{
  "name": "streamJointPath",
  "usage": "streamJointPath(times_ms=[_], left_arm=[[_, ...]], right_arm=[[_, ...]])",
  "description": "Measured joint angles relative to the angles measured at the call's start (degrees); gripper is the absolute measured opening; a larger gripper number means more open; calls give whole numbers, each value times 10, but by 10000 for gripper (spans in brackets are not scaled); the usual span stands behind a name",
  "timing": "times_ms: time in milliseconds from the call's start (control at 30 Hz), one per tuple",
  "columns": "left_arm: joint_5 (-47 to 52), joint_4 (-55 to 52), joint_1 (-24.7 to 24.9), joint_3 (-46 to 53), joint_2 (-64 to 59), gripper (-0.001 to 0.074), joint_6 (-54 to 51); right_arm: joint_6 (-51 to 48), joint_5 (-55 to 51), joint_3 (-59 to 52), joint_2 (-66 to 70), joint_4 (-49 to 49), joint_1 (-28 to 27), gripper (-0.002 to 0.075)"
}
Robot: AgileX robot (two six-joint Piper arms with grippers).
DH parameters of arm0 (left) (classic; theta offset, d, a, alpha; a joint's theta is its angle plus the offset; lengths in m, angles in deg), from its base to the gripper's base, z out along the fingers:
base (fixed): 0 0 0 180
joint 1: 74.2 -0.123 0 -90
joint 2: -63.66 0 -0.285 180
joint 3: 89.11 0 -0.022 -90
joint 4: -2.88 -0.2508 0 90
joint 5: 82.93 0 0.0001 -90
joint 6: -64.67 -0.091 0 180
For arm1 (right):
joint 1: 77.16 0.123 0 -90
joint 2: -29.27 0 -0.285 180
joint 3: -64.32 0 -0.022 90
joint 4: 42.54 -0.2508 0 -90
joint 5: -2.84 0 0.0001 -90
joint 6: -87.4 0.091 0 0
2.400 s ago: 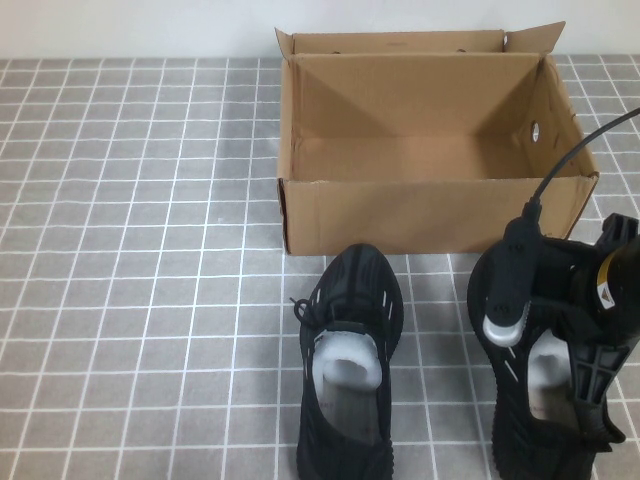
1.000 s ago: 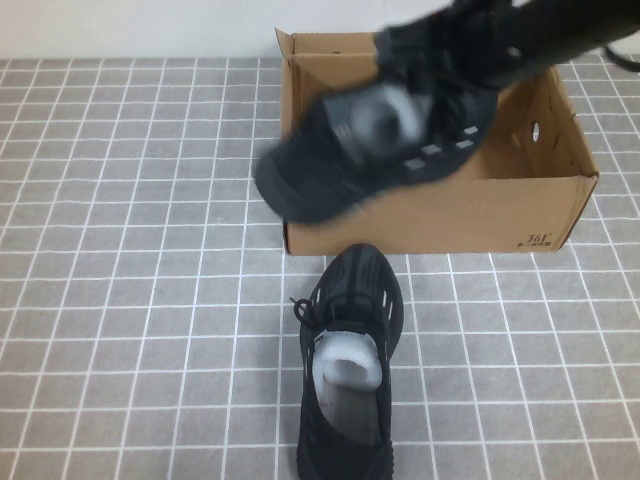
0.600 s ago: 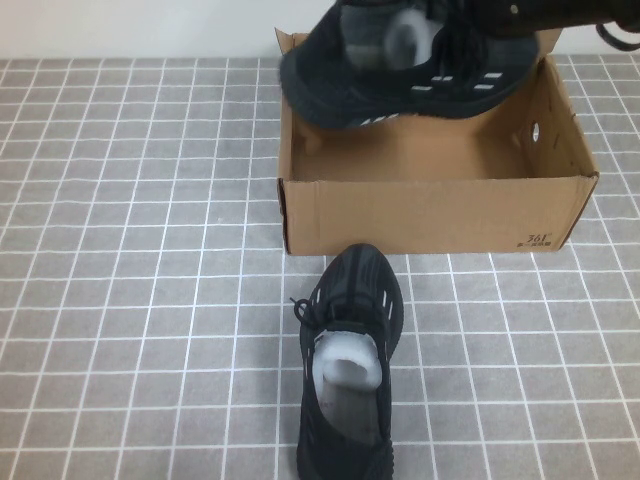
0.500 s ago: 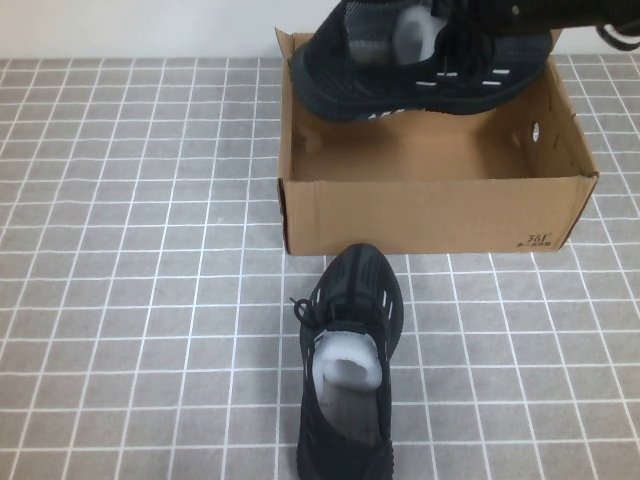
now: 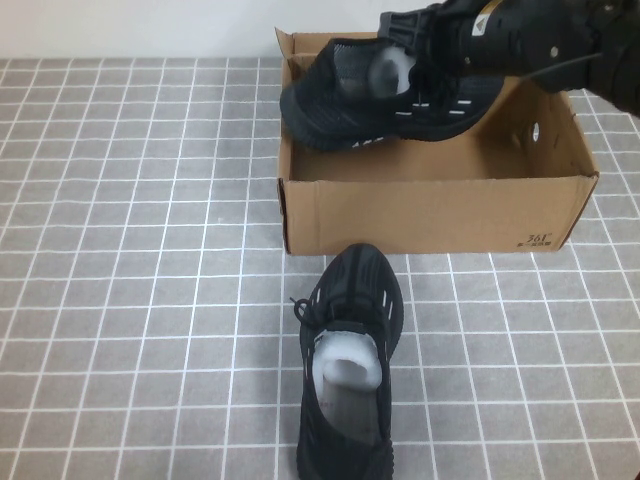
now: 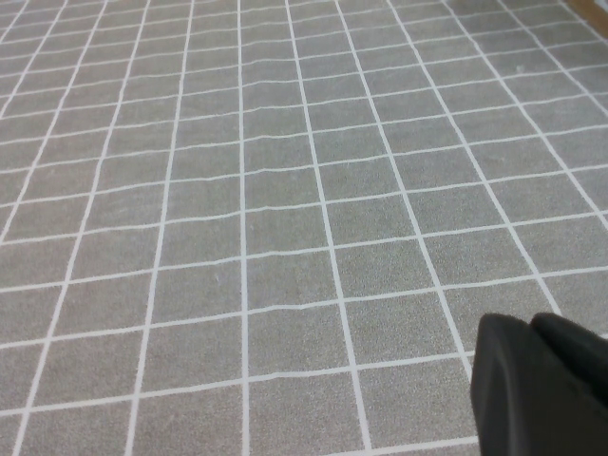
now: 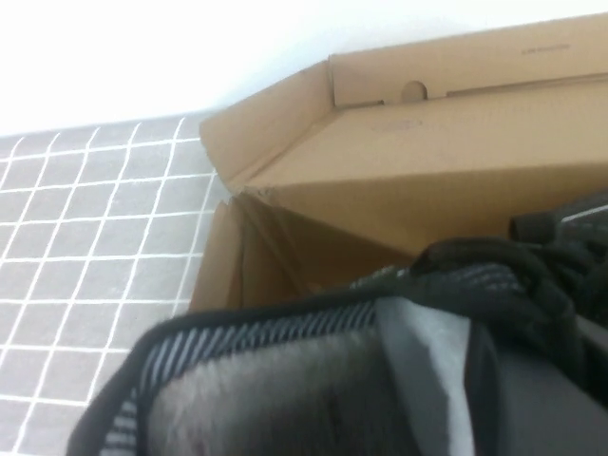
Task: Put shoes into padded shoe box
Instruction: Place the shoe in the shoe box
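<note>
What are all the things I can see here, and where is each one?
Shoe in the air: one, black with white dashes and white stuffing, held sideways over the far part of the box.
Shoe on the table: one, black, white paper stuffing inside, in front of the box, toe pointing at it.
Shoe box: one, brown cardboard, open, at the far side of the table.
Table: one, grey tiles with white lines.
Right gripper: one, black, over the box, shut on the lifted shoe.
Left gripper: one, black, seen only in its own wrist view, over bare tiles.
</note>
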Motion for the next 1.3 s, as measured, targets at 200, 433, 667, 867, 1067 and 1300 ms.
streamJointPath(times_ms=[200, 433, 667, 867, 1067, 1300], left_arm=[[0, 0, 0, 0, 0, -4, 0], [0, 0, 0, 0, 0, -4, 0], [0, 0, 0, 0, 0, -4, 0], [0, 0, 0, 0, 0, -4, 0], [0, 0, 0, 0, 0, -4, 0], [0, 0, 0, 0, 0, -4, 0]], right_arm=[[-1, 33, 0, 15, 4, -4, -2], [4, 61, 0, 23, 4, -7, -1], [8, 59, 0, 24, 15, -7, -1], [16, 5, 10, 12, 85, -6, -1], [55, -75, 47, 3, 162, -6, -1], [207, -87, 51, 12, 185, -6, -1]])
